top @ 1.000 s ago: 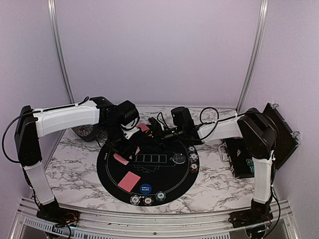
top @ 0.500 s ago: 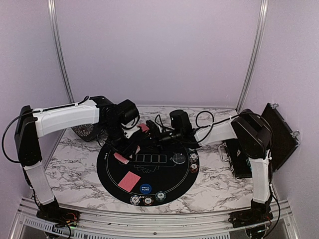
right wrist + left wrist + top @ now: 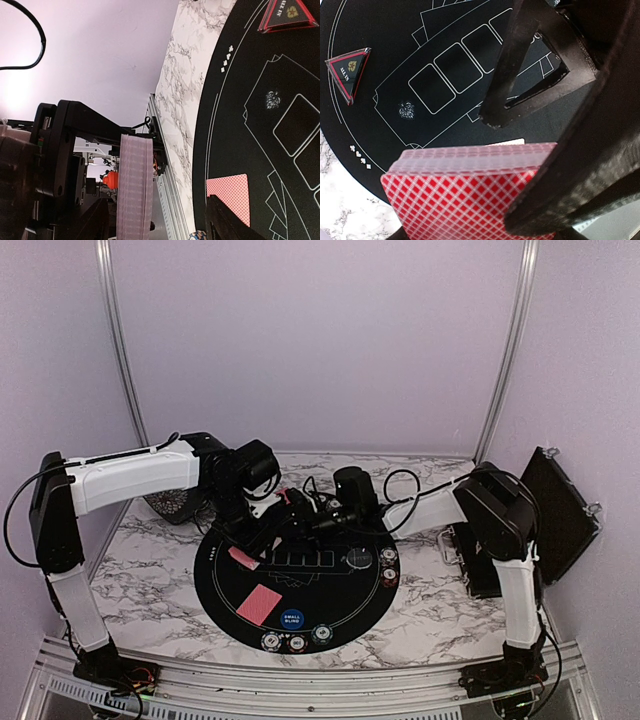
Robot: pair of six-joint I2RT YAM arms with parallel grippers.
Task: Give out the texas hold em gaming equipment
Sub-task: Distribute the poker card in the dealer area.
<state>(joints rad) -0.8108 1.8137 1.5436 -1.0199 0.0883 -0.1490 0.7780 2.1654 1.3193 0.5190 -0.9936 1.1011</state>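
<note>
My left gripper is shut on a deck of red-backed playing cards and holds it above the back of the round black mat. The deck fills the bottom of the left wrist view. My right gripper is open, its fingers on either side of the deck, which shows edge-on in the right wrist view. One red-backed card lies face down on the mat. The black triangular marker lies at the mat's left. Striped chips sit at the mat's front edge, others at its right.
A blue button and a dark-grey button lie on the mat. The open black chip case stands at the right. A dark object sits at the back left behind my left arm.
My right gripper has moved left across the back of the mat up to the deck. My left arm and the deck have stayed in place.
</note>
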